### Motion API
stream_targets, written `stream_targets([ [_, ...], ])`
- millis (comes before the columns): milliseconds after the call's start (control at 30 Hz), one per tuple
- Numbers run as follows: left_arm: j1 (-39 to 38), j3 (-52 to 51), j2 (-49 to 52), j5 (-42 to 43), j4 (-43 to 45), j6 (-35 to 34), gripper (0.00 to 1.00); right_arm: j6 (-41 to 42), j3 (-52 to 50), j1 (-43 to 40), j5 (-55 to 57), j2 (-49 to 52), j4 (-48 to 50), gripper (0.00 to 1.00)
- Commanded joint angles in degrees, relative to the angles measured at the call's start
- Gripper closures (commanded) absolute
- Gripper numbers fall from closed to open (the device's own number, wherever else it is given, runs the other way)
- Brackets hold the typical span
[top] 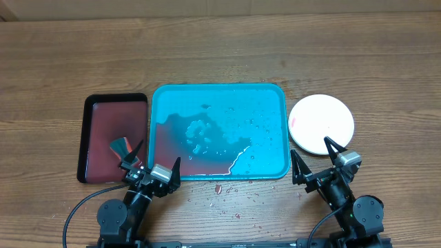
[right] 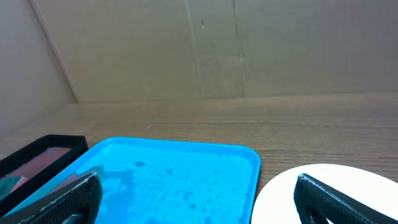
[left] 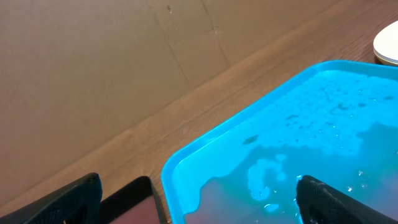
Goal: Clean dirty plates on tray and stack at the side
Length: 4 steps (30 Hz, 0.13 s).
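Shows matte black arms with round joint housings [top: 110,215]. Carries a pale grey block [top: 161,171] behind the left gripper [top: 153,162] and the right gripper [top: 313,154], each with two tapering black fingers [top: 296,167]. Trails thin black cables [top: 74,219] near the base.

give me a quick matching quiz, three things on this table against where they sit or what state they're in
Things:
1. turquoise tray
2. white plate
3. dark red tray

Descriptions:
a. furthest left in the overhead view, black rim
b. furthest right, small red smear near its edge
c. in the middle, wet, with a reddish puddle

Pairs: 1-c, 2-b, 3-a
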Motion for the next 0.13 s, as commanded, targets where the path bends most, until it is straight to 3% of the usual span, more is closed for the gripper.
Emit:
stream_targets([
  [0, 0.3, -0.3, -0.7, 0.6, 0.3, 0.8, 0.0, -0.2, -0.6, 0.5, -0.7, -0.6, 0.2, 0.0],
  [100, 0.3, -0.3, -0.7, 0.6, 0.3, 0.8, 0.0, -0.2, -0.6, 0.5, -0.7, -0.6, 0.2, 0.0],
])
